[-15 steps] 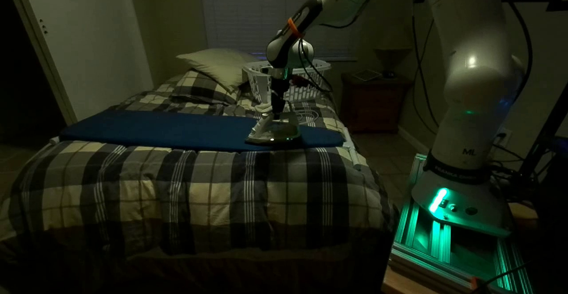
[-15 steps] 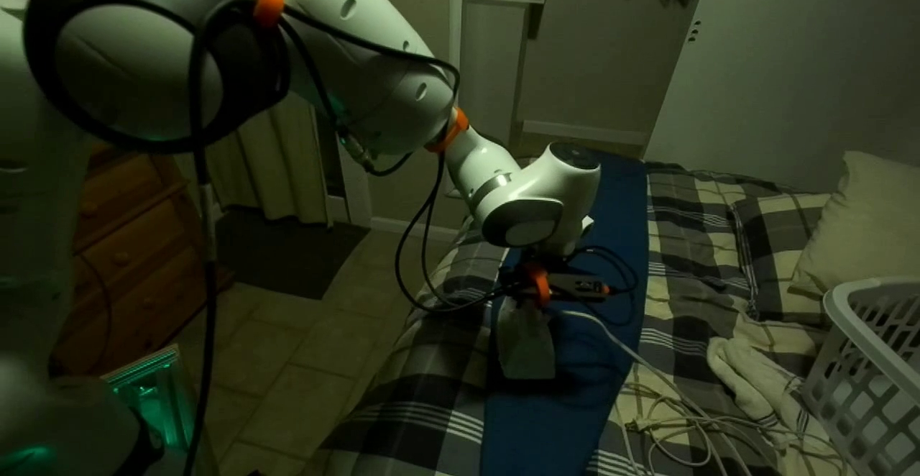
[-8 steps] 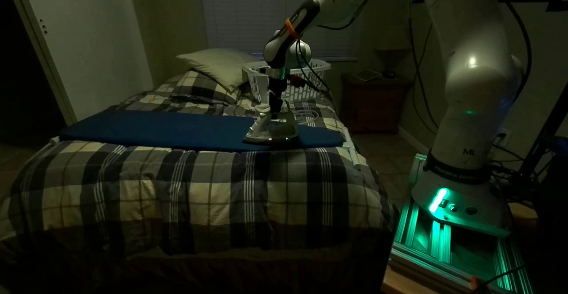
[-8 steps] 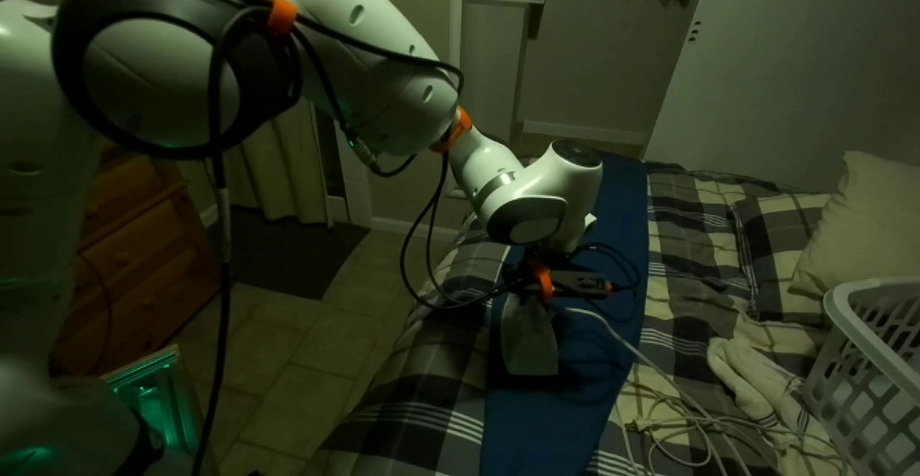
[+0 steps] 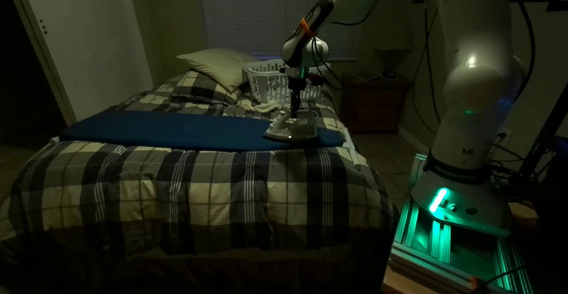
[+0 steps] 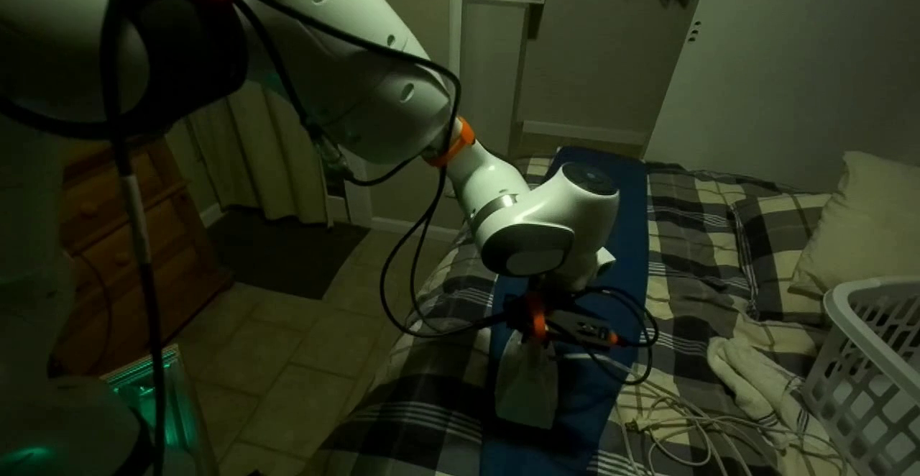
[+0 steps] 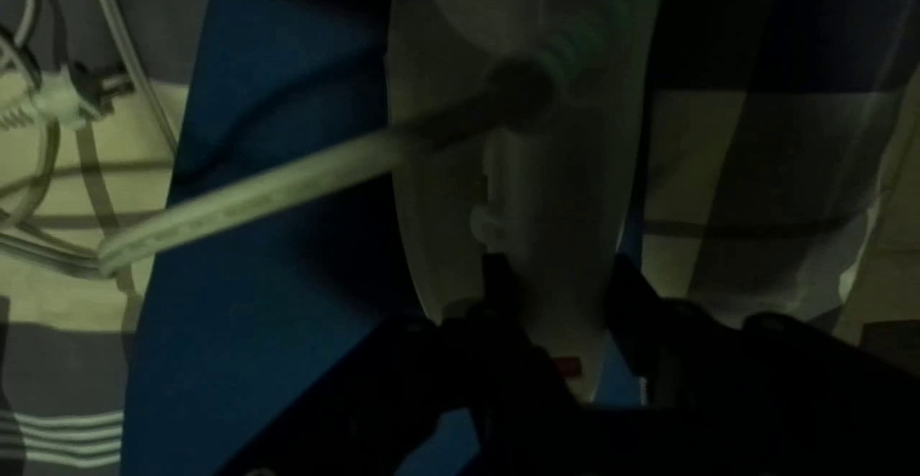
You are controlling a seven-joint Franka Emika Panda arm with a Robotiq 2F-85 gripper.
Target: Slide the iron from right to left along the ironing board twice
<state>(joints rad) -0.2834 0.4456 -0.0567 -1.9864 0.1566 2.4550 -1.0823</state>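
two fingers (image 7: pixel 499 282) pinch the iron (image 5: pixel 293 130), ironing board (image 5: pixel 177 127) below them; mid-stroke, i'd guess, now in a flat rightward slide.

3 views share ironing board (image 5: pixel 177 127); wrist view close, facing down.
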